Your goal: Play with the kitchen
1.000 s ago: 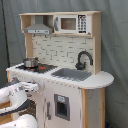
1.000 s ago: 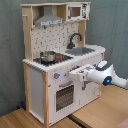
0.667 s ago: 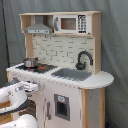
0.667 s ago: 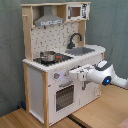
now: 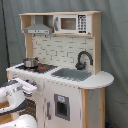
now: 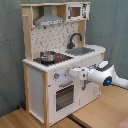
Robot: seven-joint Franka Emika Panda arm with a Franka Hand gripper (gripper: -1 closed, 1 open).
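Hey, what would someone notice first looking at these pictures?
The tall white and wood toy kitchen fills both exterior views, with a small metal pot on its hob and a black faucet over the sink. The white robot arm reaches toward the cabinet front below the counter.

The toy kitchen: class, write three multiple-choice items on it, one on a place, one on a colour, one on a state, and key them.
1. Where is the pot?
A on the hob
B in the sink
C on the hood

2. What colour is the faucet?
A white
B black
C red

3. How is the oven door?
A shut
B hanging wide open
C missing

Answers:
1 A, it sits on the black hob of the kitchen.
2 B, dark in both exterior views.
3 A, flush with the front.
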